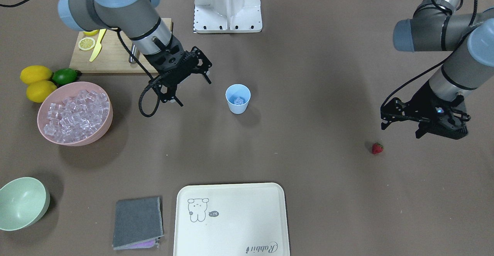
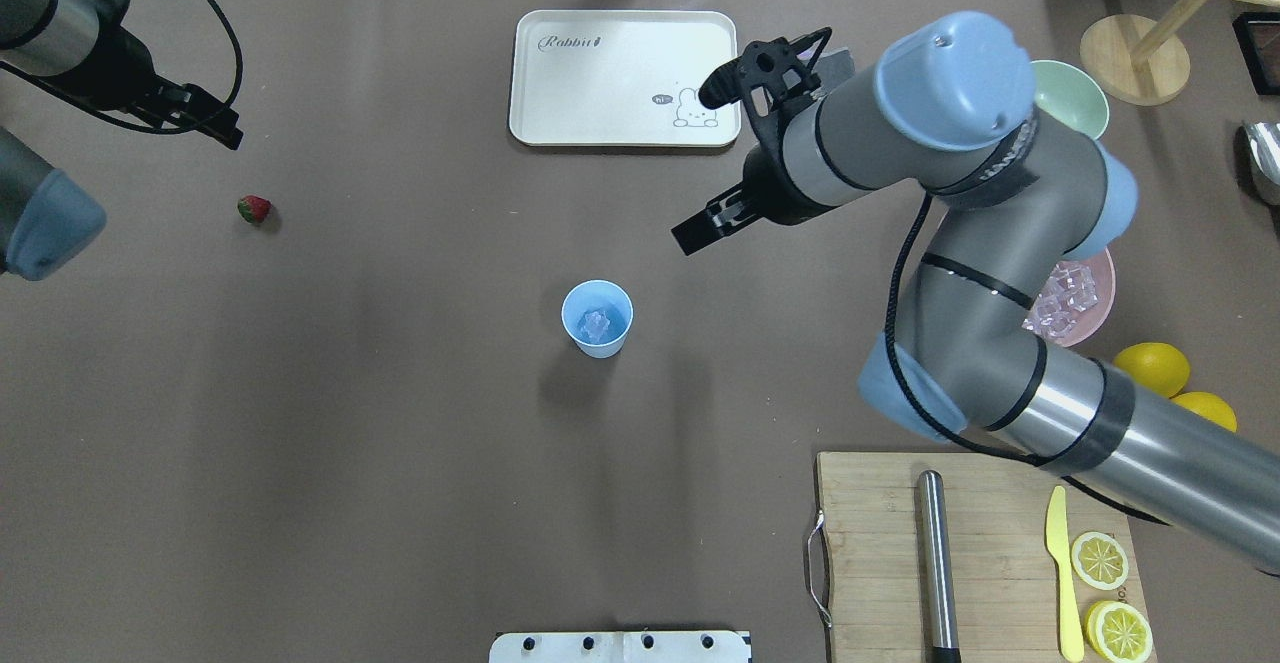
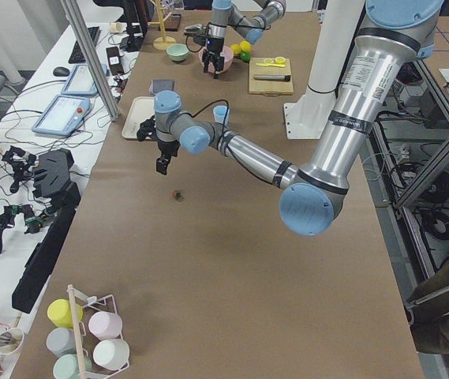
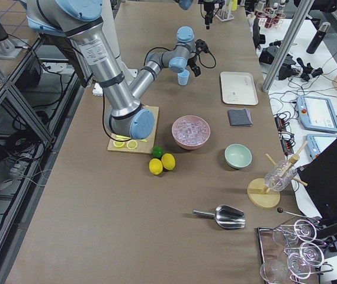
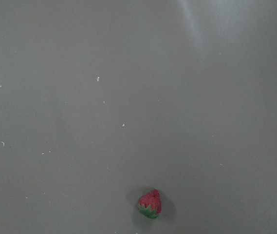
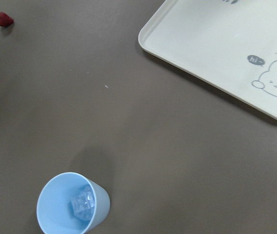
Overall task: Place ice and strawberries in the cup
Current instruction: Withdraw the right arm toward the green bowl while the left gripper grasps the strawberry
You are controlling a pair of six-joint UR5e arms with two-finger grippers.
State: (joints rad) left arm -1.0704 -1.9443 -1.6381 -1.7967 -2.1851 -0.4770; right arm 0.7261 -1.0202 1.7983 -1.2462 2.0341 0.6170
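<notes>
The light-blue cup (image 1: 237,108) stands upright mid-table with an ice cube (image 1: 239,100) inside; it also shows in the overhead view (image 2: 597,335) and the right wrist view (image 6: 99,207). Many more ice cubes (image 1: 75,111) fill the pink bowl (image 1: 103,129). The strawberry (image 1: 377,148) lies alone on the table, also seen in the left wrist view (image 5: 150,204). My right gripper (image 1: 194,92) is open and empty, in the air between the cup and the pink bowl. My left gripper (image 1: 401,131) is open and empty, above and just beside the strawberry.
A white tray (image 1: 231,225), a grey cloth (image 1: 138,222) and a pale green bowl (image 1: 21,202) sit along the operators' edge. Two lemons (image 1: 36,74), a lime (image 1: 65,76) and a cutting board (image 1: 112,57) lie by the pink bowl.
</notes>
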